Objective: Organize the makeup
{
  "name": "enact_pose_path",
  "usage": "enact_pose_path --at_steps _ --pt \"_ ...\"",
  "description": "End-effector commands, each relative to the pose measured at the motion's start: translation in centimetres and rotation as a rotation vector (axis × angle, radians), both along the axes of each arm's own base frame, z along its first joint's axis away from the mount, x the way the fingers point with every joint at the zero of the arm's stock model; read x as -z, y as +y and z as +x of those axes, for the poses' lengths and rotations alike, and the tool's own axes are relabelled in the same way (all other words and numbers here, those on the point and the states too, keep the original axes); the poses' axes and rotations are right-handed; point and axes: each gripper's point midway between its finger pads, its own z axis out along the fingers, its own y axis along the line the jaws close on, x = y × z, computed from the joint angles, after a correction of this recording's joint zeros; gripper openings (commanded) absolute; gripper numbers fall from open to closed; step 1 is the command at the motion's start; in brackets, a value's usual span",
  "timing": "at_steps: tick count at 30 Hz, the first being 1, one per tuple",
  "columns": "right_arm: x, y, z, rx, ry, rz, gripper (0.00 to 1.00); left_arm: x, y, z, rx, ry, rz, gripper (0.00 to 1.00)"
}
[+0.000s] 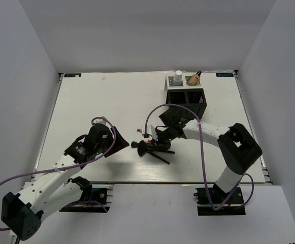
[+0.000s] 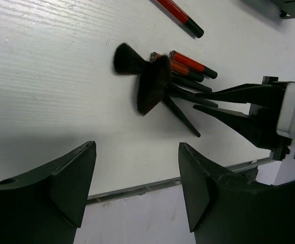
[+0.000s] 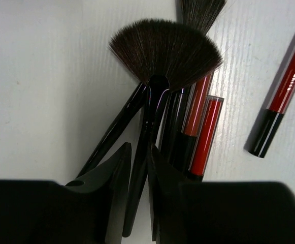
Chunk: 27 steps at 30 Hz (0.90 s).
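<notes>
A black fan brush [image 3: 165,51] lies on the white table among other black brushes [image 3: 111,134] and two red/black pencils [image 3: 207,133]. A third red/black pencil [image 3: 284,96] lies apart, behind the pile. My right gripper [image 3: 139,152] is slightly open over the fan brush's handle, low at the table. In the top view it [image 1: 155,144] sits at the pile [image 1: 146,147]. My left gripper [image 2: 136,152] is open and empty, left of the pile [image 2: 147,81], also seen from above [image 1: 121,145]. A white-capped bottle [image 1: 177,79] and a tan bottle [image 1: 194,79] stand in the box's back compartments.
The black mesh compartment box [image 1: 187,99] stands at the back right, behind my right arm. The table's front edge [image 2: 152,185] runs just under my left gripper. My right gripper's fingers [image 2: 228,94] show in the left wrist view, close to the brush handles.
</notes>
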Motion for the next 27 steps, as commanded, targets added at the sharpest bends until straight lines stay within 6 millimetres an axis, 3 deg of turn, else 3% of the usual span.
enact_pose_path --at_steps 1,15,21,23,25,27 --pt "-0.1 1.4 1.2 0.02 -0.036 0.008 0.26 0.1 0.3 -0.3 -0.013 -0.004 0.002 0.76" --pt "1.5 2.2 1.0 0.014 -0.042 -0.044 0.38 0.6 0.8 -0.5 -0.026 0.003 0.003 0.76" --pt "2.3 2.6 1.9 0.052 -0.073 -0.074 0.44 0.5 0.8 -0.6 -0.025 0.005 0.006 0.76" --pt "2.7 2.7 2.1 0.06 -0.079 -0.086 0.42 0.3 1.0 -0.6 -0.032 0.005 0.01 0.76" --pt "2.9 2.8 1.8 0.056 -0.075 -0.093 0.33 0.0 1.1 -0.7 -0.038 -0.001 0.006 0.76" --pt "2.6 3.0 1.5 0.053 -0.062 -0.084 0.16 -0.2 1.4 -0.7 -0.048 -0.008 0.007 0.76"
